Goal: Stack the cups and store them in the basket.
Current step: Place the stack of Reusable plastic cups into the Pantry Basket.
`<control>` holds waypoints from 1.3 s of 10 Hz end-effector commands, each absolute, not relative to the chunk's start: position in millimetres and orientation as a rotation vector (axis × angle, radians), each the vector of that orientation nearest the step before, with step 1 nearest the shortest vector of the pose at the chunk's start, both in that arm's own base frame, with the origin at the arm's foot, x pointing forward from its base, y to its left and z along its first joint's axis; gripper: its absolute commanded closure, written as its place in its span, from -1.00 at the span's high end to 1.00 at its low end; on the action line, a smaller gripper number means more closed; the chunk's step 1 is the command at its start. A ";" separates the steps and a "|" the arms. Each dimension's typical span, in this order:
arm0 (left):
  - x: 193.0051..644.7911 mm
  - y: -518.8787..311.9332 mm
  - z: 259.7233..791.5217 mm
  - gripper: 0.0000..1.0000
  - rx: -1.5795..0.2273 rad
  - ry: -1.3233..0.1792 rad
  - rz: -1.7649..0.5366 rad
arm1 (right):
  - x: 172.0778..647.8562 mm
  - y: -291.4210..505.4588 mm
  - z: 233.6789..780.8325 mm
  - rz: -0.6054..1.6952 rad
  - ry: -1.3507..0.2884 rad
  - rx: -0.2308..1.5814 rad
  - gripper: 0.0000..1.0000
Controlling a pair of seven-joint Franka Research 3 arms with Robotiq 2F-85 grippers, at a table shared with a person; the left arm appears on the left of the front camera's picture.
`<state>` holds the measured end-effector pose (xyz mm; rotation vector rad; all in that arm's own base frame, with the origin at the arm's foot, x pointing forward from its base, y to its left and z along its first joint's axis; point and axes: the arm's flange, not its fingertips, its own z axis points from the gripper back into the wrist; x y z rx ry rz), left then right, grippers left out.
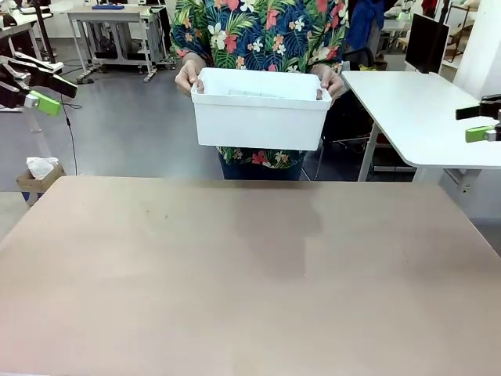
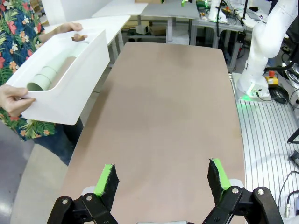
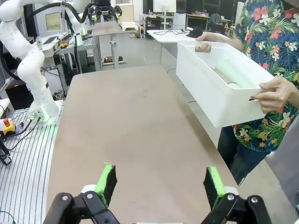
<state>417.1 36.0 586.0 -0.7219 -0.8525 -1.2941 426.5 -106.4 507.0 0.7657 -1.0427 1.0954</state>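
a person lifts the basket [image 1: 258, 117] of stacked cups [image 2: 49, 74] (both grippers' fingers [image 2: 106, 179] wide open, empty); tilting could spill them.

A white basket [image 1: 258, 117] is held by a person in a floral shirt [image 1: 258, 31]; mint-green cups [image 2: 51, 74] are seen inside. The table [image 1: 250, 274] is tan.

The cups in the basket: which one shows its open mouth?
The outermost pale green cup of the nested stack lying inside the basket. Its round opening faces out; the cups behind it show as green rims and sides, and a tan one lies beyond.
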 end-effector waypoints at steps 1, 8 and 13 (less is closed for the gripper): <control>415.7 33.7 588.4 1.00 -0.732 -0.853 -1.289 | 426.1 -105.5 510.1 1.089 -1.040 0.762 1.00; 415.7 33.7 588.4 1.00 -0.732 -0.853 -1.289 | 426.1 -105.5 510.1 1.089 -1.040 0.762 1.00; 415.7 33.7 588.4 1.00 -0.732 -0.853 -1.289 | 426.1 -105.5 510.1 1.089 -1.040 0.762 1.00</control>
